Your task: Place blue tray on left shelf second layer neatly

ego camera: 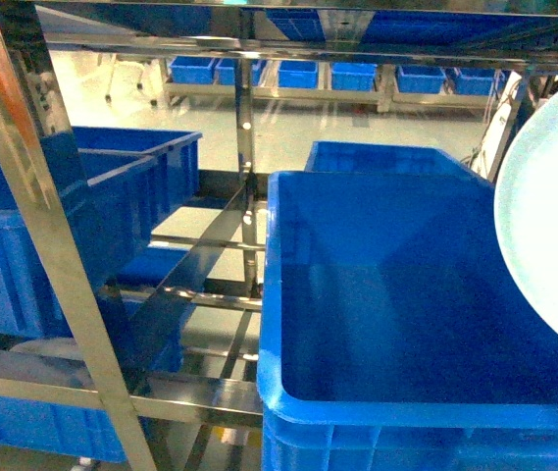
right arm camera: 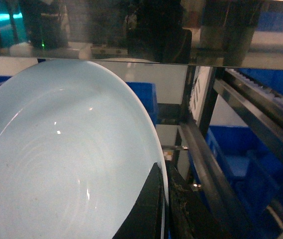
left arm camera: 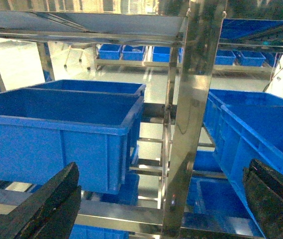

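The blue tray [right arm camera: 66,164], pale, round and glossy, fills the left of the right wrist view. My right gripper [right arm camera: 163,199] is shut on its right rim, one finger on each face. In the head view the blue tray [ego camera: 548,226] stands tilted on edge at the far right, above a crate, and neither gripper shows there. The left shelf [ego camera: 33,226] is a shiny steel rack with angled uprights and rails. My left gripper [left arm camera: 161,204] is open and holds nothing, and a steel upright [left arm camera: 191,124] of the rack stands ahead of it, between the two fingers.
Deep, blue crates sit on the rack: one at left [ego camera: 63,216], a large one at right [ego camera: 406,294], and others on the tier below. More crates [ego camera: 298,74] line a low shelf across the floor. Steel rails [right arm camera: 216,164] run close beside the tray's rim.
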Robot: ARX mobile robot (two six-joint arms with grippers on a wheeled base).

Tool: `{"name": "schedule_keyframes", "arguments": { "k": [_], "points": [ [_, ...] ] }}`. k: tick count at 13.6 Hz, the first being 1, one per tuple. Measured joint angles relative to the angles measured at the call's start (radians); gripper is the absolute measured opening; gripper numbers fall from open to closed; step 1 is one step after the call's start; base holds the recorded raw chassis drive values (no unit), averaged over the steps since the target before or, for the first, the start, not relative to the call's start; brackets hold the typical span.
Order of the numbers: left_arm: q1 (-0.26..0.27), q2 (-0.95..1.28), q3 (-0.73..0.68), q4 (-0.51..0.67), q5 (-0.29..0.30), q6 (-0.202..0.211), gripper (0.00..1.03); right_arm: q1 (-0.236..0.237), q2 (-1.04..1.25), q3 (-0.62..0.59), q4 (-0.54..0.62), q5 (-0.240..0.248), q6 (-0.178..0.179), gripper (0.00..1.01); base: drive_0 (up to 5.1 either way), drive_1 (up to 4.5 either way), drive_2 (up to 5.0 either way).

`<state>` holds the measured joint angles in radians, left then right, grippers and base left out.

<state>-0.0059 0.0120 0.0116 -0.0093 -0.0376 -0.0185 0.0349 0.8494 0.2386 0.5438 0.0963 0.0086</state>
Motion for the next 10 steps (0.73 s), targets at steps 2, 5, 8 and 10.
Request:
{"name": "schedule_keyframes", "arguments": {
  "k": [2, 5, 8, 10],
  "points": [
    [0.000, 0.000, 0.000, 0.000, 0.000, 0.000, 0.98, -0.003, 0.060, 0.014, -0.014, -0.026, 0.168, 0.02, 0.0, 0.00, 0.0],
    [0.000, 0.000, 0.000, 0.000, 0.000, 0.000, 0.98, -0.002, 0.090, 0.016, -0.011, -0.028, 0.236, 0.02, 0.0, 0.00, 0.0],
    [0.000, 0.000, 0.000, 0.000, 0.000, 0.000, 0.98, 0.004, 0.091, 0.021, -0.071, -0.039, 0.301, 0.02, 0.0, 0.00, 0.0],
    [0.000, 0.000, 0.000, 0.000, 0.000, 0.000, 0.98, 0.003, 0.104, 0.021, -0.106, -0.045, 0.381, 0.02, 0.0, 0.00, 0.0]
  ]
}}
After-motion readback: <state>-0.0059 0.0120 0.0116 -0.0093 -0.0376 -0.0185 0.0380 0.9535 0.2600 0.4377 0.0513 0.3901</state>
